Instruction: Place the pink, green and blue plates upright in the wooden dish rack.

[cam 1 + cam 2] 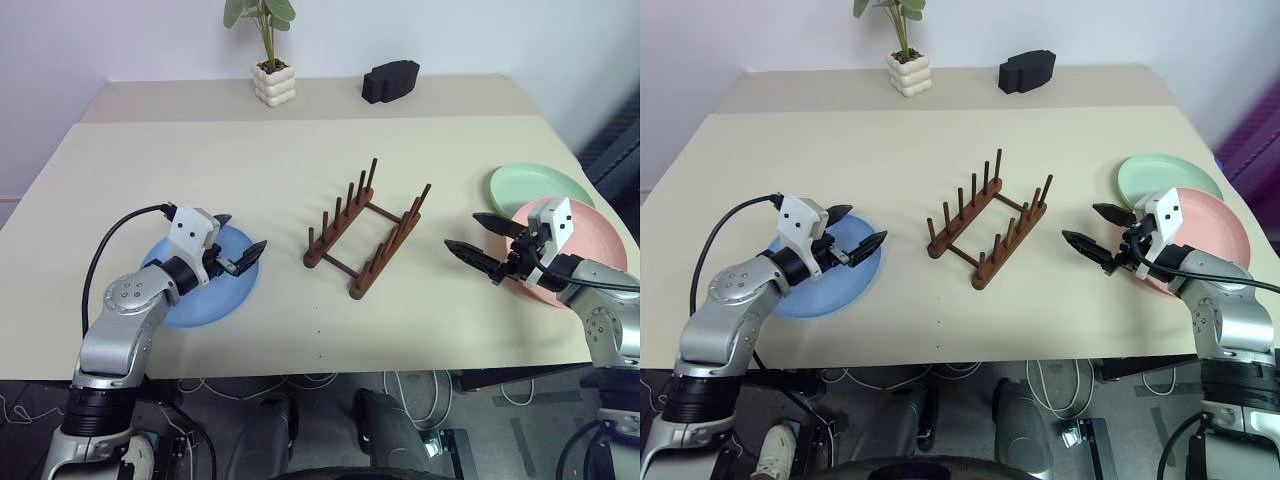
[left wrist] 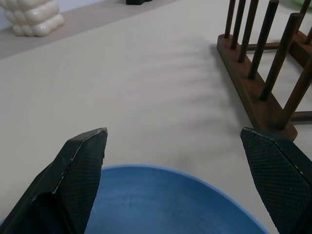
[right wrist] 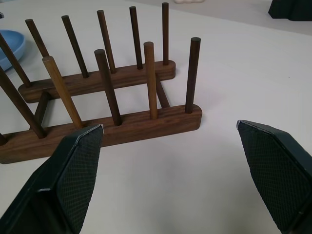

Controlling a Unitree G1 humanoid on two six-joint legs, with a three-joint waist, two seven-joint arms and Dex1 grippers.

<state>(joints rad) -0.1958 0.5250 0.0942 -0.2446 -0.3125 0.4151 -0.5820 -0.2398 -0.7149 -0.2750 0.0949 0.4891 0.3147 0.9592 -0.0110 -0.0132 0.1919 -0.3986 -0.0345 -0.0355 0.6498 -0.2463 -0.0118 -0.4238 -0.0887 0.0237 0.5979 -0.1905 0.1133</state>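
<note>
Empty wooden dish rack [image 1: 366, 232] at table centre; blue plate [image 1: 205, 285] lies left beneath the released left gripper [image 1: 240, 243]; pink plate [image 1: 590, 240] overlaps green plate [image 1: 535, 185] right, behind the released right gripper [image 1: 474, 238].

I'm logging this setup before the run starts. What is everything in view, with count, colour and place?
Table: one, beige, under everything.
Dish rack: one, dark brown wood, table centre, no plates in it.
Blue plate: one, light blue, flat, left of rack.
Pink plate: one, salmon pink, flat, right edge.
Green plate: one, pale green, flat, behind pink plate, partly under it.
Potted plant: one, green in cream pot, back of table.
Black object: one, back, right of plant.
Left tool: open, over blue plate.
Right tool: open, between rack and pink plate.
</note>
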